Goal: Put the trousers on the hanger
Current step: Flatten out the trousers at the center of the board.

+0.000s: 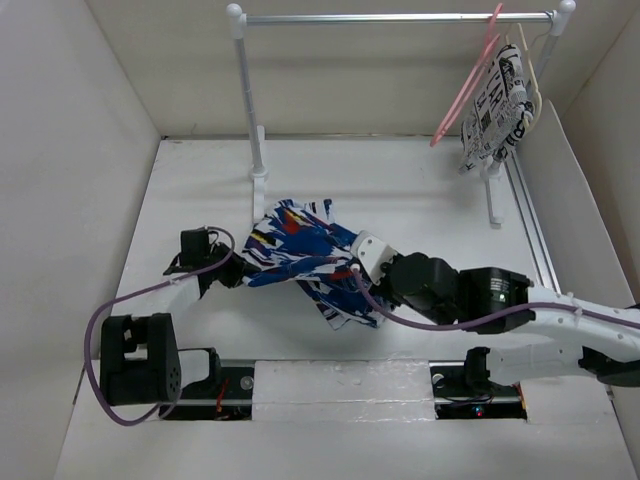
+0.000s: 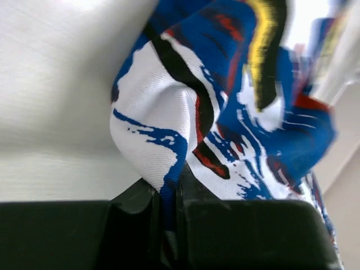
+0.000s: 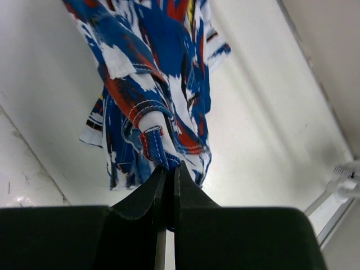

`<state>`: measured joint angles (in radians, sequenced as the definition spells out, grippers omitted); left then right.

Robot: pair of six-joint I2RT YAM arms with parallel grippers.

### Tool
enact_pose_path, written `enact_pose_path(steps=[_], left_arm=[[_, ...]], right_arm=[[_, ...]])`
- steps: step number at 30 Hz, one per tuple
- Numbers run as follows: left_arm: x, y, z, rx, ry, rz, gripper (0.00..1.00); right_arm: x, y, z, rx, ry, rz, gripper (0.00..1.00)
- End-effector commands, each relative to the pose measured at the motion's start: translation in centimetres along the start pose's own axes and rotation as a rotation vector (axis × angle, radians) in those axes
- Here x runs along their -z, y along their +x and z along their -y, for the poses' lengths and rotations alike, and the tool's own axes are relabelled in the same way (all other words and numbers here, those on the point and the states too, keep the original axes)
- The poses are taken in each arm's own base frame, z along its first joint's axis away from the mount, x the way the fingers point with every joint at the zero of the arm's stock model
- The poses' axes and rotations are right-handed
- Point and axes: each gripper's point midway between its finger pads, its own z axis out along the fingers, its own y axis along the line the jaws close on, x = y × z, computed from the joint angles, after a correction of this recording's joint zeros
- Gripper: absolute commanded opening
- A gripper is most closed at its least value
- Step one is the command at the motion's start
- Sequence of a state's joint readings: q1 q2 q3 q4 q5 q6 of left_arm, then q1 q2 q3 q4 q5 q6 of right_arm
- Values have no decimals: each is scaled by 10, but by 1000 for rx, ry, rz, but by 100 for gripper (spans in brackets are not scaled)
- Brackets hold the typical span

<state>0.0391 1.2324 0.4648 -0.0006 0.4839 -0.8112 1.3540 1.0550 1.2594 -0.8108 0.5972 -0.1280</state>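
The trousers (image 1: 300, 248) are bunched mid-table, pinched at both ends; the left gripper (image 2: 167, 197) is clamped on a fold, the right gripper (image 3: 167, 169) on a seam edge; only thin bits are held, so cloth could easily be dropped mid-lift; the hanger (image 1: 466, 80) is hung well away on the rail.

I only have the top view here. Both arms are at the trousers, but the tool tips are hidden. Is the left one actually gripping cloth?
Observer: Yes. The left wrist view shows the left tool shut on a white-and-blue fold of the trousers.
Operator: And the right one?
Observer: The right wrist view shows the right tool shut too, pinching a stitched edge of the trousers, and the rest of the cloth extends away from its tips.
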Motion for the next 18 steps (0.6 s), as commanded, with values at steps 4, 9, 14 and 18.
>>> enact_pose_path(steps=[4,9,14,18], left_arm=[[86,-97,105,-151,110,390,0],[244,-149,195,-263,153,768,0],[344,-160,241,-294,144,990,0],[356,-165,260,-382,150,1018,0]], right_arm=[[73,-86,54,53,-20,222,0],[154,-166,80,41,-165,501,0],[242,-225,99,-35,-302,844,0],[245,-205,141,-185,-126,803,0]])
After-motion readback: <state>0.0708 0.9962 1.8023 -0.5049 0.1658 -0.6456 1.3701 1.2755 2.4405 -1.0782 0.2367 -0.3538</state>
